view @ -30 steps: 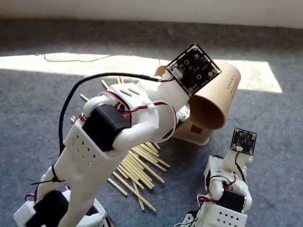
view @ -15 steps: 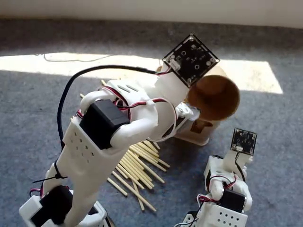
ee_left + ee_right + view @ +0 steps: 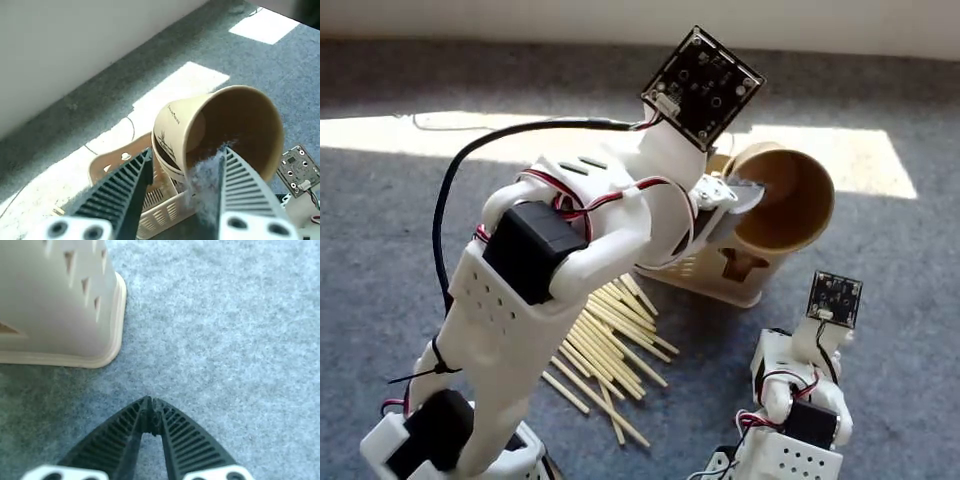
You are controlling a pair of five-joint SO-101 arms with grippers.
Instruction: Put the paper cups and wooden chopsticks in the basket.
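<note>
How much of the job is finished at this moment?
Done: nothing certain beyond one paper cup leaning in the basket, because the inside of the basket is mostly hidden. In hand: nothing, as the left gripper is open and has let go of the cup. Left: the wooden chopsticks lie on the carpet beside it. The right gripper is shut over the carpet.

— What are the arms built from?
— White printed shells. The left arm has rows of small holes, with boxy black servos set in the joints.
— Wiring?
— A thick black cable runs to a square black camera board. Thin red and white wires link the servos. The right arm has its own board.
— The hands?
— Left hand and right hand have black ribbed fingers on white bases with screw holes.
</note>
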